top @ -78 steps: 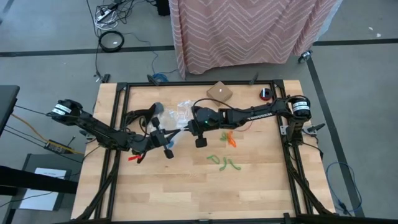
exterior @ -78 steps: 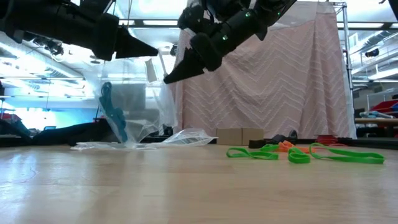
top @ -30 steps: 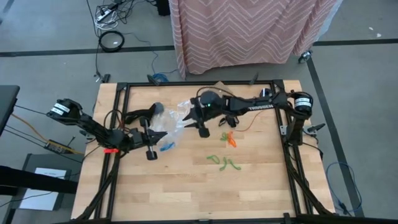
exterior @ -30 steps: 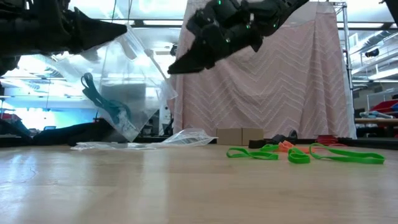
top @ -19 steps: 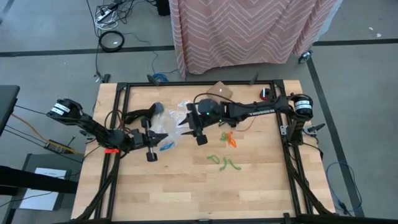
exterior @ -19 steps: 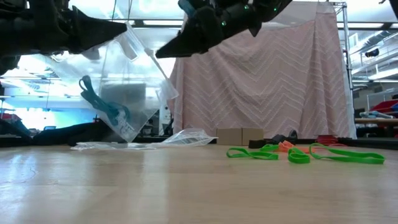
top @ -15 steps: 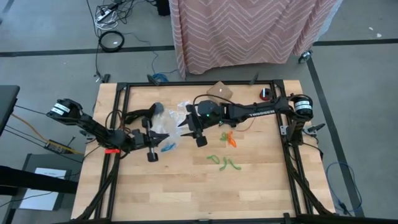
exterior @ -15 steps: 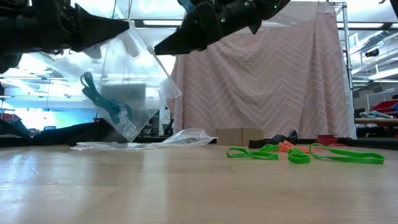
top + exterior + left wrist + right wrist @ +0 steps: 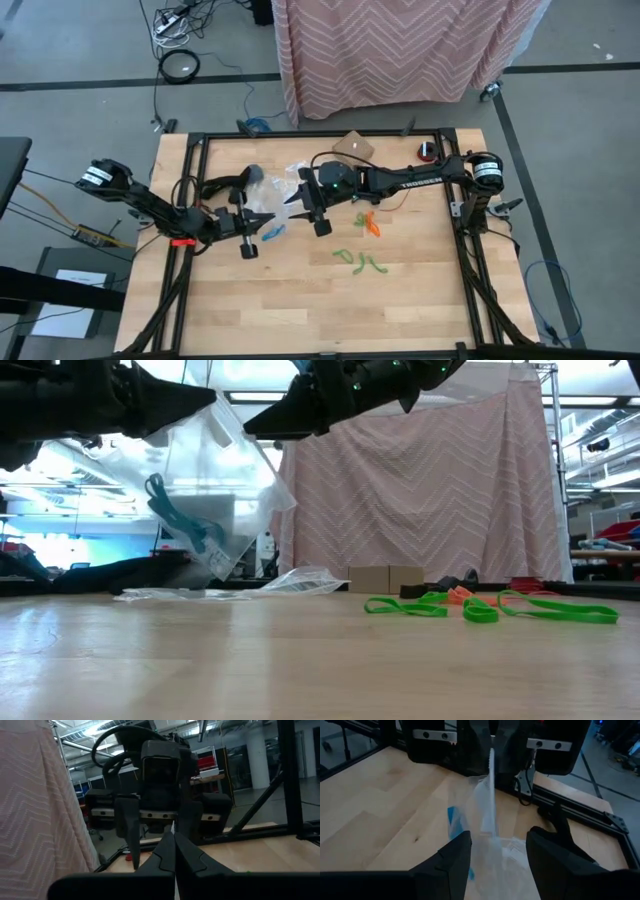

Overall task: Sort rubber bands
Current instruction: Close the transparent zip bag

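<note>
A clear zip bag with blue rubber bands inside hangs in the air left of the table's middle. My left gripper is shut on it. My right gripper is open and faces the left one; its fingers stand on either side of the bag's edge. I cannot tell whether they touch it. Orange rubber bands and green rubber bands lie on the table right of the middle. No black rubber bands show. My left gripper pinches the bag's top edge between its two shut fingers, which come nearly level from the table's left side. The bag hangs tilted below the fingertips, clear of the table, with the blue bands low inside it.
More clear bags lie flat on the table behind the grippers. A small cardboard box and a red and black object sit at the far edge. A black frame runs round the table. Bare wood lies toward the near edge.
My right gripper has swung toward the table's near edge and a little up, bringing its fingertips to the bag's top edge. The hanging bag has swung slightly toward the right gripper, and the blue bands have shifted with it.
</note>
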